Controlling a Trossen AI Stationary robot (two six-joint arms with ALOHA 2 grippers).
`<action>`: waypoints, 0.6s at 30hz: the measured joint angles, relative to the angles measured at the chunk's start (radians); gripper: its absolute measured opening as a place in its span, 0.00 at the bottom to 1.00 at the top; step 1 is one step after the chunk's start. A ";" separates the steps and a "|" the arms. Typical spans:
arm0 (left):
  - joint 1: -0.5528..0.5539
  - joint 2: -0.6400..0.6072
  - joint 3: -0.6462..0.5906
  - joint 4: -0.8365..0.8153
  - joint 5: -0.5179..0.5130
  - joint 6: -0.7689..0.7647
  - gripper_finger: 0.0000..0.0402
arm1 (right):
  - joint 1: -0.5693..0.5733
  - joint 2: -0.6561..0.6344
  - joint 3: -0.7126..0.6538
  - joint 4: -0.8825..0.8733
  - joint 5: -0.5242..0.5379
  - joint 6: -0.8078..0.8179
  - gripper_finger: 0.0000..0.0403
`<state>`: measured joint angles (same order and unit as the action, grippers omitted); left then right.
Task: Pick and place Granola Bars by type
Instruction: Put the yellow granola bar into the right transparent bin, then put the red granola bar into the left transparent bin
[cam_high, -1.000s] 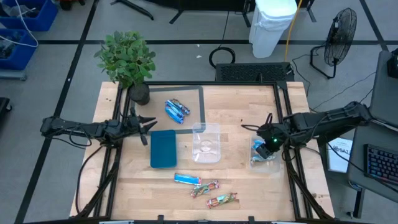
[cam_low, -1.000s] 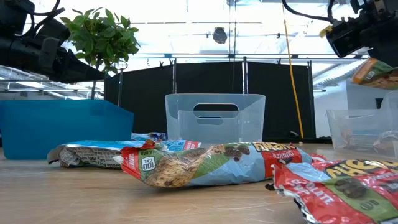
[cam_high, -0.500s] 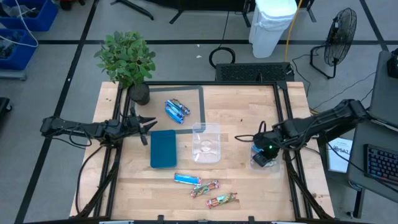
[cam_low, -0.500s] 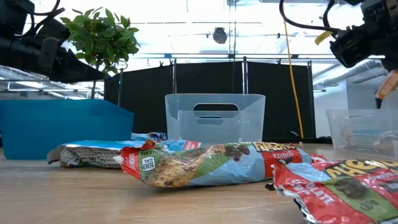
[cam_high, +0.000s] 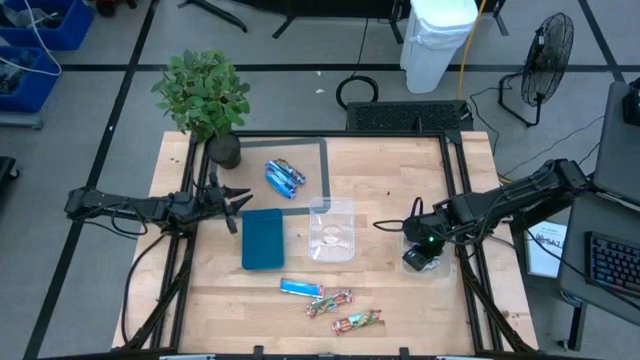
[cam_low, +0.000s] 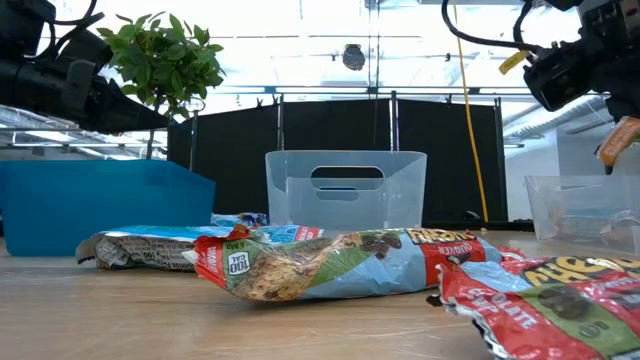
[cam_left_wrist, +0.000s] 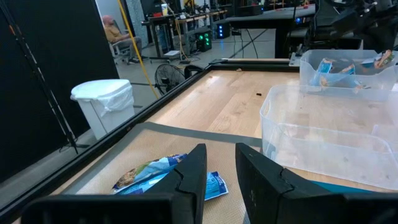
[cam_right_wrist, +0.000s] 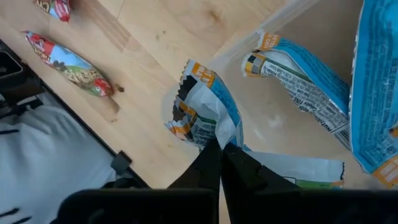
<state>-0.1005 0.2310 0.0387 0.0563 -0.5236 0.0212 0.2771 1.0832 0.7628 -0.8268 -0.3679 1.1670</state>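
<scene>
My right gripper (cam_high: 420, 248) hangs over the clear tub (cam_high: 443, 264) at the table's right side, shut on a light blue-and-white granola bar (cam_right_wrist: 202, 112). More light blue bars (cam_right_wrist: 298, 81) lie in that tub. My left gripper (cam_high: 238, 207) waits open above the table's left side, beside the teal tray (cam_high: 263, 238). Two darker blue bars (cam_high: 284, 177) lie on a mat at the far side. One light blue bar (cam_high: 300, 288) and two red/green multicoloured bars (cam_high: 345, 312) lie near the near edge. My right gripper pinches the light blue-and-white bar between its two fingers by one end of the wrapper (cam_right_wrist: 216, 138), coming from above and pointing down. The bar sticks out past the fingertips with its crimped end (cam_right_wrist: 198, 71) free. It is lifted clear over the tub's rim.
An empty clear tub (cam_high: 332, 230) stands mid-table between the teal tray and the right tub. A potted plant (cam_high: 205, 95) sits at the far left corner. Black frame rails run along the table's left and right edges.
My right gripper has moved a little toward the near edge and the table's left, and has come down over the right tub, carrying the light blue-and-white bar lower with it. It has stayed shut on the bar.
</scene>
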 joint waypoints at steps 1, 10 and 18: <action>0.000 0.000 0.000 0.000 0.000 0.000 0.23 | 0.000 0.000 0.000 0.000 0.000 -0.006 0.02; 0.000 0.000 0.000 0.000 0.000 0.000 0.23 | 0.000 0.000 0.000 -0.018 -0.020 -0.020 0.21; 0.000 0.000 0.000 0.000 0.000 0.000 0.23 | -0.001 0.000 0.000 -0.009 0.079 -0.111 0.34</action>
<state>-0.1005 0.2310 0.0387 0.0560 -0.5236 0.0214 0.2764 1.0832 0.7628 -0.8358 -0.2894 1.0559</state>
